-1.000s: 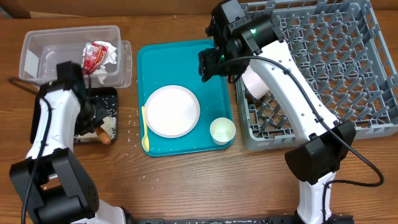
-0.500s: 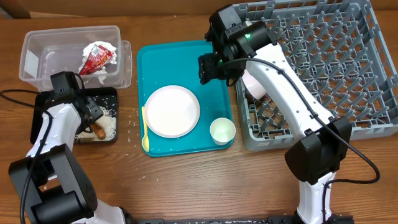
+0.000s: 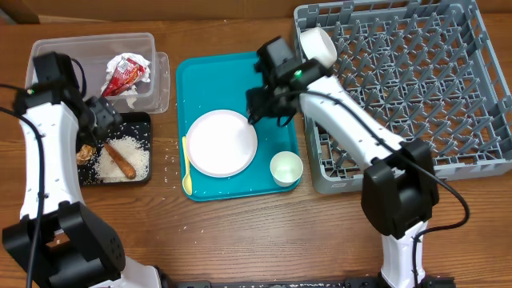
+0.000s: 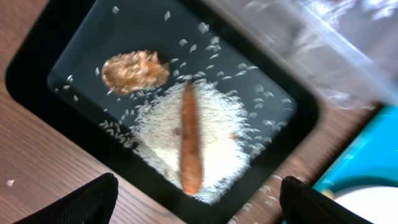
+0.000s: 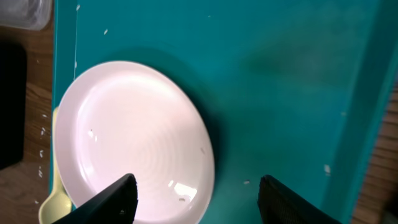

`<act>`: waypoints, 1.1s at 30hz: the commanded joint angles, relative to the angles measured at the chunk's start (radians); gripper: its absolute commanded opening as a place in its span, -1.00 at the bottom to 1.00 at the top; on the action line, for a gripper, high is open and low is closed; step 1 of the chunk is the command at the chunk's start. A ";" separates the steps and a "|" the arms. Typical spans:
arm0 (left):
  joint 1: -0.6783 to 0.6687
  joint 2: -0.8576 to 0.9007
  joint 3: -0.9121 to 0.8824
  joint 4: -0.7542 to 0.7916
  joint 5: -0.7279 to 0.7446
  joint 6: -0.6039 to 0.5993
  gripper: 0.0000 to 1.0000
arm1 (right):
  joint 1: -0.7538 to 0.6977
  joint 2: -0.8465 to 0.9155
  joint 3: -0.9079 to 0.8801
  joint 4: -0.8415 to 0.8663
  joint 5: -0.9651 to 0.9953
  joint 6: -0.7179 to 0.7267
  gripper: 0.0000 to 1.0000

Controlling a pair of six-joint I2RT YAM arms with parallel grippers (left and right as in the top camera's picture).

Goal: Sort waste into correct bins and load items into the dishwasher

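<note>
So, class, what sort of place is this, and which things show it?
Probably a mock dish-clearing station, not a real kitchen: a grey dish rack, a teal tray holding a white plate, and a black tray of food scraps sit on a wooden table.

We see the left gripper [image 3: 106, 122] up off the black tray [image 3: 144, 120], now at its far edge beside the clear tub [image 3: 88, 38]; a second ago it sits low over the tray's near end, on the sausage stick [image 3: 120, 160]. The stick now lies free, slanted on the rice [image 3: 138, 162], slightly farther in. The brown lump [image 3: 86, 150] is uncovered. The right gripper [image 3: 254, 112] leaves the rack [image 3: 416, 80] and now hangs over the teal tray [image 3: 216, 80], above the plate [image 3: 222, 142] at its far-right rim. A white bowl [image 3: 318, 44] shows at the rack's far-left corner.
</note>
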 commanded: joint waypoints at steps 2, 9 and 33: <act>-0.015 -0.002 0.154 -0.059 0.149 0.001 0.73 | 0.061 0.051 -0.029 0.049 0.040 0.069 0.27; -0.015 -0.002 0.194 -0.054 0.222 0.000 1.00 | 0.082 0.163 -0.029 0.041 0.099 0.213 0.23; -0.015 -0.002 0.194 -0.054 0.222 0.001 0.99 | 0.061 0.116 0.028 -0.024 0.287 0.201 0.15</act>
